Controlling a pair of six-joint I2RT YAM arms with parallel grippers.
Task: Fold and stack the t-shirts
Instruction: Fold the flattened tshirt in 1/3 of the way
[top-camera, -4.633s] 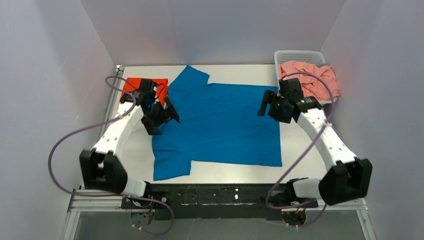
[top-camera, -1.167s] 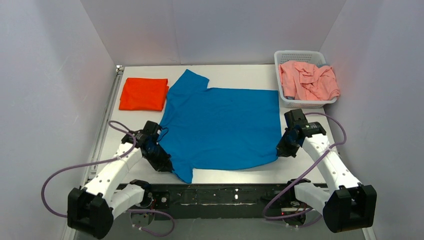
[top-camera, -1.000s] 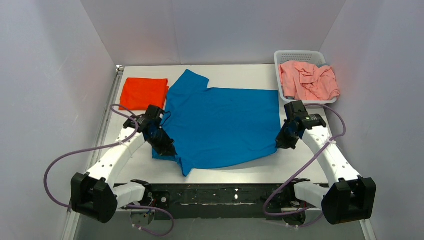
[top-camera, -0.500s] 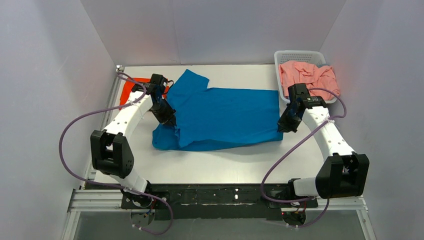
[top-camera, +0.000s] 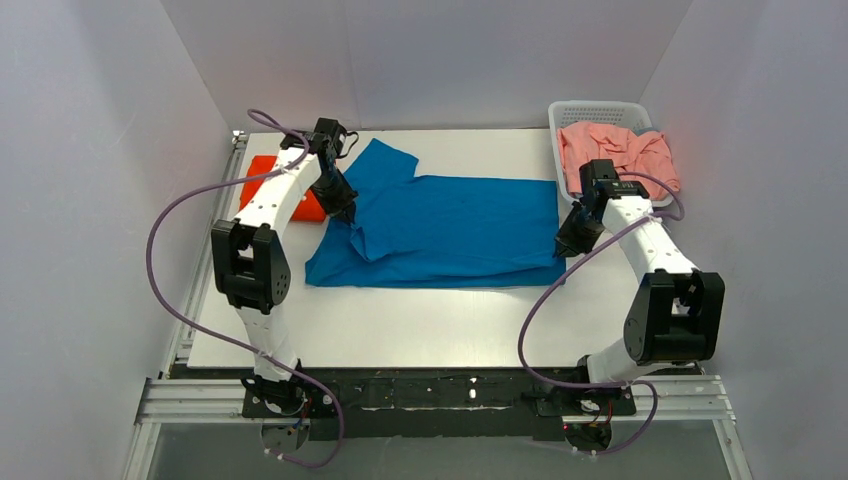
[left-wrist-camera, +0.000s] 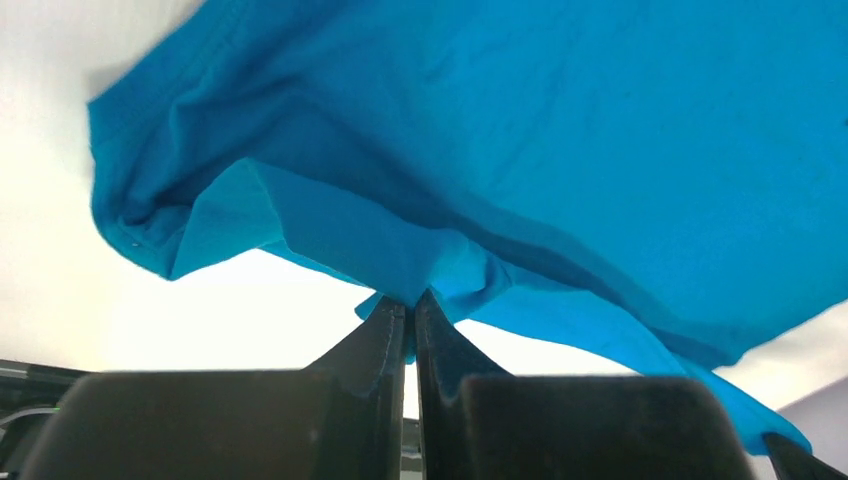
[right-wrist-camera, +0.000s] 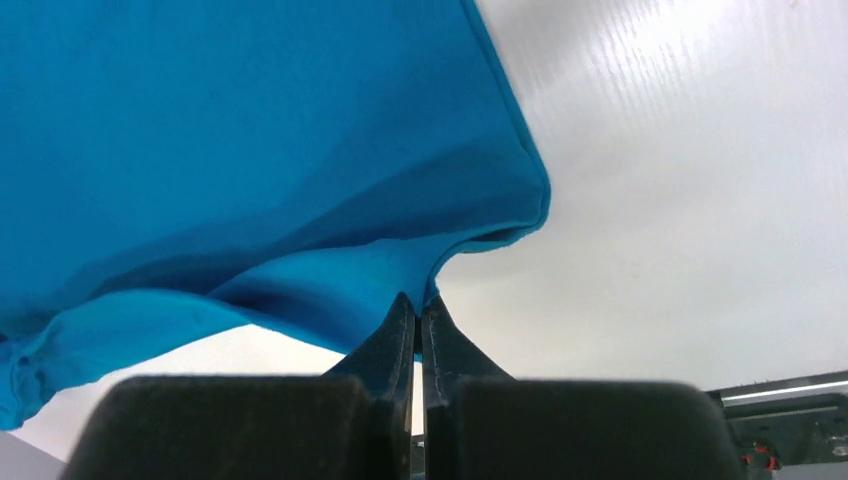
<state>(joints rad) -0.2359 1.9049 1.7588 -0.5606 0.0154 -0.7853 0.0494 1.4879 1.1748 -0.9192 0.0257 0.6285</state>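
A blue t-shirt (top-camera: 450, 225) lies across the middle of the table, its near half lifted and folded back over the far half. My left gripper (top-camera: 342, 208) is shut on the shirt's left edge, the cloth pinched between its fingers (left-wrist-camera: 388, 330) in the left wrist view, where the blue t-shirt (left-wrist-camera: 560, 130) hangs above. My right gripper (top-camera: 568, 243) is shut on the shirt's right edge; the blue t-shirt (right-wrist-camera: 230, 150) drapes from its fingertips (right-wrist-camera: 402, 318). A folded orange t-shirt (top-camera: 268, 178) lies at the far left, partly behind the left arm.
A white basket (top-camera: 600, 108) at the far right corner holds crumpled pink t-shirts (top-camera: 625, 150). White table surface (top-camera: 420, 330) stretches between the shirt and the arm bases. Purple cables loop beside both arms. Grey walls enclose the table.
Both grippers have carried the blue shirt's near edge away from the bases toward the far side, folding it over itself. The arms now stretch out farther; the left arm covers part of the orange shirt.
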